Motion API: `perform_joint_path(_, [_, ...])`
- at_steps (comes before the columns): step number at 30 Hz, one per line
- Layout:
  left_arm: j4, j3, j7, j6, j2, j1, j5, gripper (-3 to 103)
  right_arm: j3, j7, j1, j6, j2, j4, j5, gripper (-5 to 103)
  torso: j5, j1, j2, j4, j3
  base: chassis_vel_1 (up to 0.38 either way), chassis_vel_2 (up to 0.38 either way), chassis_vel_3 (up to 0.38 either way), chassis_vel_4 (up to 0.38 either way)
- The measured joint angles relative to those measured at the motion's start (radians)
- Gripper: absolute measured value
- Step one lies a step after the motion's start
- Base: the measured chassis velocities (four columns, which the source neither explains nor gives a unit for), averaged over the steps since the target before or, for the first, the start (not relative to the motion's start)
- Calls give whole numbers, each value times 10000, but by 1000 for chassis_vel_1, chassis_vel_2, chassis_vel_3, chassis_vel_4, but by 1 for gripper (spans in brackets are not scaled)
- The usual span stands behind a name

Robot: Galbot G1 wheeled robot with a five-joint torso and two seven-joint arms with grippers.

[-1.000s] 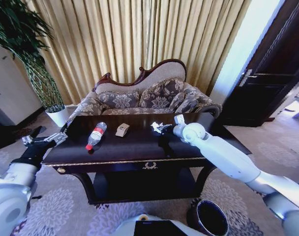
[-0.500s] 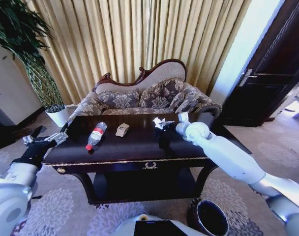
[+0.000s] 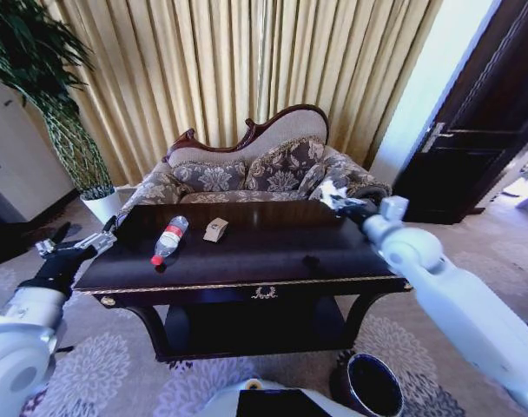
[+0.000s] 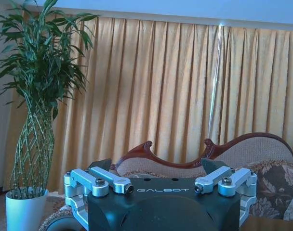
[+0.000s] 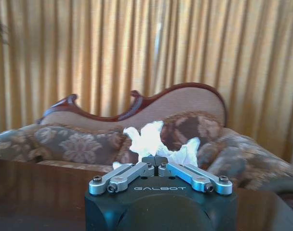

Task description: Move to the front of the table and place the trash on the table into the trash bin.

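On the dark table (image 3: 247, 261) lie a clear bottle (image 3: 169, 239) with a red cap and a small tan paper scrap (image 3: 215, 229), both left of middle. My right gripper (image 3: 340, 202) hovers above the table's far right corner, shut on a crumpled white tissue (image 3: 332, 188). The right wrist view shows the gripper (image 5: 155, 161) pinching the tissue (image 5: 149, 137) between closed fingertips. My left gripper (image 3: 86, 233) waits open beside the table's left end, fingers spread wide (image 4: 156, 166). The dark round trash bin (image 3: 339, 388) stands on the carpet below the table's front right.
A patterned sofa (image 3: 264, 169) sits right behind the table, with gold curtains beyond. A tall plant in a white pot (image 3: 103, 206) stands at the left. A dark door (image 3: 481, 130) is at the right. Patterned carpet surrounds the table.
My right gripper has lifted the tissue off the table and swung it up and to the right. The left arm, bottle and scrap have not moved.
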Motion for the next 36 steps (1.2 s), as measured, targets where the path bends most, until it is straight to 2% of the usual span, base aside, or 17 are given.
perform_joint_path(2, [0,53,-4,2,33,-50,-1,100,587,6,-500,142,149,76,9,0,3,0,-1,1,0,0,0,0,0])
perform_joint_path(10, [0,132,-32,6,12,-116,-4,100,1247,12,-1182,664,318,218,99,0,-2,0,0,5,0,0,0,0,0])
perform_joint_path(13, [0,126,-40,10,11,-115,-10,100,1729,0,-1894,905,413,383,58,0,0,1,-1,0,0,0,0,0,0])
perform_joint_path(17, [0,128,-42,27,54,-119,-17,100,2022,-18,-2194,960,454,547,75,0,0,1,0,0,0,0,0,0,0])
perform_joint_path(36, [0,95,-41,41,61,-70,-23,100,2100,-20,-2288,953,476,812,285,0,0,2,-1,1,1,2,-2,-6,4])
